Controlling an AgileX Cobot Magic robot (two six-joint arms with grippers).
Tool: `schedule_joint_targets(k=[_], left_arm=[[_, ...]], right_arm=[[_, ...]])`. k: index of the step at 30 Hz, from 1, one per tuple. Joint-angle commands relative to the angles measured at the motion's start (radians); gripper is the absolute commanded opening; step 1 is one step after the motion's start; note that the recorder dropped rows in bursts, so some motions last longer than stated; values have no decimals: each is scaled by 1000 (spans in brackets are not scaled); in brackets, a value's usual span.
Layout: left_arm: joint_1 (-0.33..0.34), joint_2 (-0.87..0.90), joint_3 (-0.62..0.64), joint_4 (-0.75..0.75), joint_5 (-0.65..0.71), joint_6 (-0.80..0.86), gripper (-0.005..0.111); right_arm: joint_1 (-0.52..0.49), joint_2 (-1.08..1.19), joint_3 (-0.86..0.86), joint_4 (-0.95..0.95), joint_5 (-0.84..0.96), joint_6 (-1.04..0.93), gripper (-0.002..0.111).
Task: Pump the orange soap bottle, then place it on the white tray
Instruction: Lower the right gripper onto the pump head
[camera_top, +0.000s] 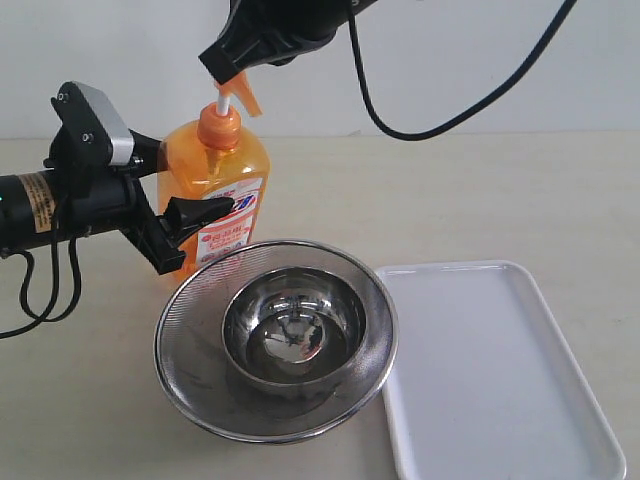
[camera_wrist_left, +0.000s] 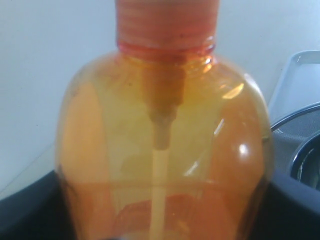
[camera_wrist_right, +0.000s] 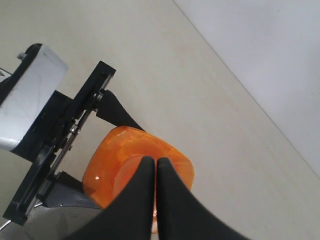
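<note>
Now the orange bottle (camera_top: 215, 170) stands upright at the far left of the worktop (camera_top: 450, 190), just behind a steel strainer (camera_top: 180, 300) holding a bowl (camera_top: 290, 330). The left gripper (camera_top: 195, 182) clamps the bottle's body, one finger on each side. The right gripper (camera_top: 222, 68), fingers pressed together on nothing, points down at the pump head (camera_top: 240, 98). The white tray (camera_top: 500, 370) lies at the near right, just beside the strainer.

The soap bottle (camera_top: 215, 165) stands behind the strainer (camera_top: 185, 352), toward its left. A bowl (camera_top: 242, 300) sits inside the strainer. The tray (camera_top: 500, 380) lies just right of the strainer, apparently touching its rim.
</note>
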Motion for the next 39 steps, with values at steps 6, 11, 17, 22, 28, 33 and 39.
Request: schedule_joint_targets(k=[6, 11, 17, 22, 28, 33, 39], left_arm=[[0, -12, -6, -20, -74, -11, 5], [0, -12, -6, -20, -74, -11, 5], [0, -12, -6, -20, -74, -11, 5], [0, -12, -6, -17, -74, -11, 5], [0, -12, -6, -15, -74, -11, 5], [0, -12, -6, -15, -76, -11, 5], [0, -12, -6, -15, -76, -11, 5]], right_arm=[[0, 21, 4, -19, 115, 18, 0], [0, 34, 4, -21, 142, 24, 0], [0, 45, 4, -23, 158, 39, 0], [0, 73, 6, -30, 172, 47, 0], [0, 84, 6, -42, 178, 49, 0], [0, 84, 6, -44, 179, 51, 0], [0, 84, 6, -44, 179, 51, 0]])
